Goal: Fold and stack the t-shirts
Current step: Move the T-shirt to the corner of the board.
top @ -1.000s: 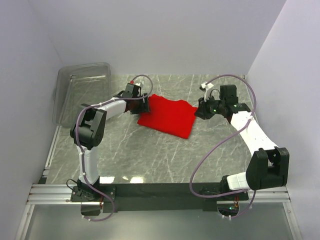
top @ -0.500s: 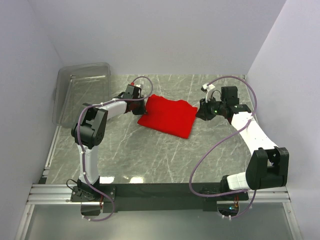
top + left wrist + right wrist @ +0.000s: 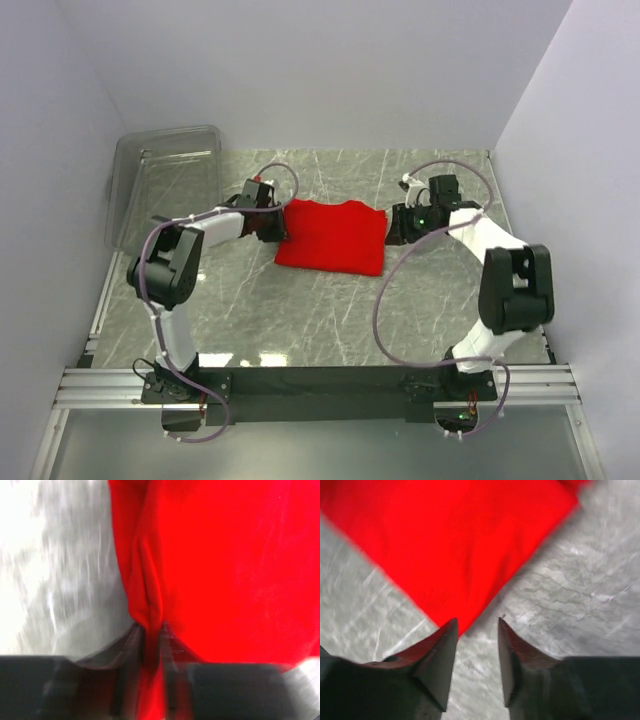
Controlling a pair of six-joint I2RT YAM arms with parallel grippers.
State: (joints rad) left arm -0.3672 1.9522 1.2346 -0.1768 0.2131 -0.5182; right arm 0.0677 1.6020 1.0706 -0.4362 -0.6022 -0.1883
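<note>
On the surface (image 3: 330,310), near its middle: shirt (image 3: 335,237) lies flat | left claw (image 3: 151,632) pinches its left edge | right claw (image 3: 476,622) spread at the right corner | tip: grab that corner first, then lift both sides evenly.

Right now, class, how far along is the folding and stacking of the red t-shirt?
Done: the t-shirt lies folded into a rectangle. In hand: the left pincer is shut on a pleat at its edge; the right pincer stands open at a corner. Left: any last fold, then stacking.
</note>
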